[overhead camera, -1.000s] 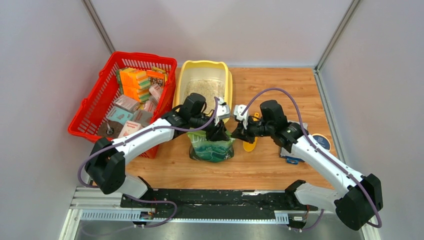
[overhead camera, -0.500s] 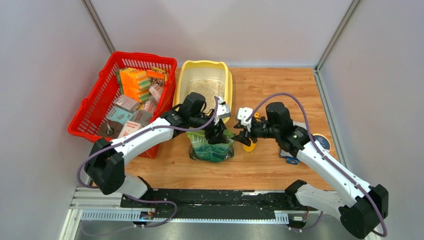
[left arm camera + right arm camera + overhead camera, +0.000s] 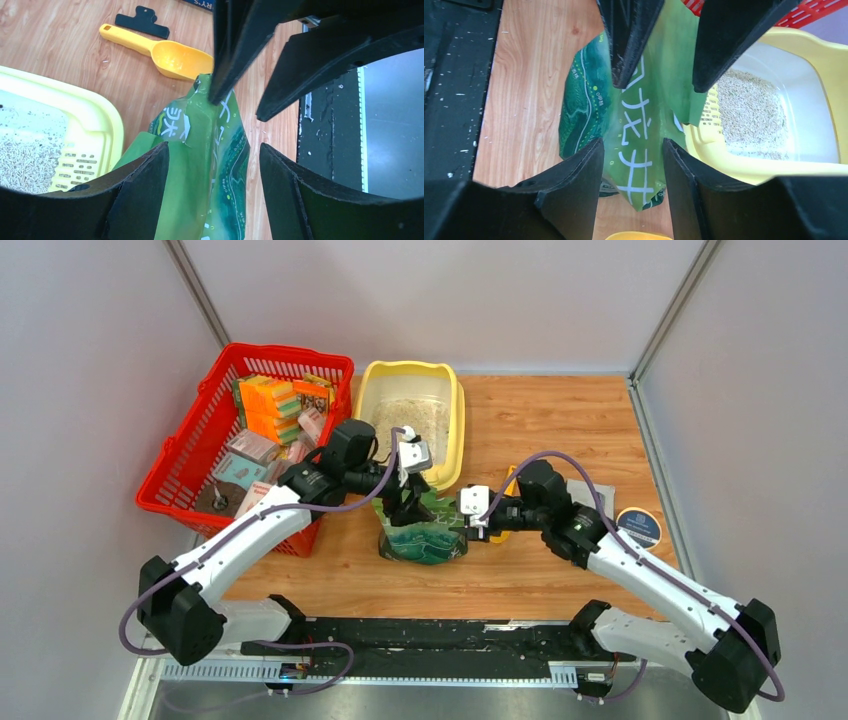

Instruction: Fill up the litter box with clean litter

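Green pouch [image 3: 425,535] stands on the surface [image 3: 560,420] beside the litter box [image 3: 455,415], which holds some clean litter [image 3: 408,422]. Left jaws spread over the pouch top; right jaws spread astride it, contact unclear. Soft, probably bottom-heavy: grip top edge

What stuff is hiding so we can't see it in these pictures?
- Inside the green pouch: no view looks into its mouth, so how much litter is left is unknown.
- The yellow scoop: in the top view the right arm covers most of it; in the right wrist view the bottom edge cuts it off.
- The round blue disc: top view, print too small to read.
- Near end of the litter box: top view, the left arm overlaps it.
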### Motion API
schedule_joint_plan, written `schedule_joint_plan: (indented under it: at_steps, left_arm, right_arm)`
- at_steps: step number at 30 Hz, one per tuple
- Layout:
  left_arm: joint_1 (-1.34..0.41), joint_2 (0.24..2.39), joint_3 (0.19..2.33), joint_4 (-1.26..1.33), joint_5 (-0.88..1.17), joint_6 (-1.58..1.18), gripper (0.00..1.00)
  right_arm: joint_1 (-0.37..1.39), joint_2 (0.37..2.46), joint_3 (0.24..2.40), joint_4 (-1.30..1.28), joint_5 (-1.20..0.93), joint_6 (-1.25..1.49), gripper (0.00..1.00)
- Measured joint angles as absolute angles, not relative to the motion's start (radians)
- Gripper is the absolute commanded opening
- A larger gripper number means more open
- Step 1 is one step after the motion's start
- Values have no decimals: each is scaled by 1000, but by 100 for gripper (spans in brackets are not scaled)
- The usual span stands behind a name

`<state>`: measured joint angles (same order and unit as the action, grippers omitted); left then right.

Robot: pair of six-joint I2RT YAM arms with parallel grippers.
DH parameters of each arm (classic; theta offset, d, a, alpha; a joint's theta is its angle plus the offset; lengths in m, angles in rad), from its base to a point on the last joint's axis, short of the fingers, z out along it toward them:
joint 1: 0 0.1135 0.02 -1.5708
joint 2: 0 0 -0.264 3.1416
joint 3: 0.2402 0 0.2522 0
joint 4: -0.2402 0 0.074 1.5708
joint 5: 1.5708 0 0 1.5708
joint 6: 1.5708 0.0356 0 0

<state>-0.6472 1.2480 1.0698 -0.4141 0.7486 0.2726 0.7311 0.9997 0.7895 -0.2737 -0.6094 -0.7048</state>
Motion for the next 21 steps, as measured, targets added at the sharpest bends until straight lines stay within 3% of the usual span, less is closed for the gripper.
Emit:
schedule_joint_plan:
  at_steps: [6, 13, 21]
  left_arm:
    - [-648, 1237, 1068, -430, 768, 276, 69]
    - [-661, 1253, 1067, -417, 792, 278, 65]
    - [-702, 1301, 1066, -347, 818, 279, 63]
  right_arm:
    - [732, 1026, 782, -213, -564, -706, 50]
    - [732, 1048, 774, -205, -538, -708, 39]
    - [732, 1047, 745, -203, -503, -635, 40]
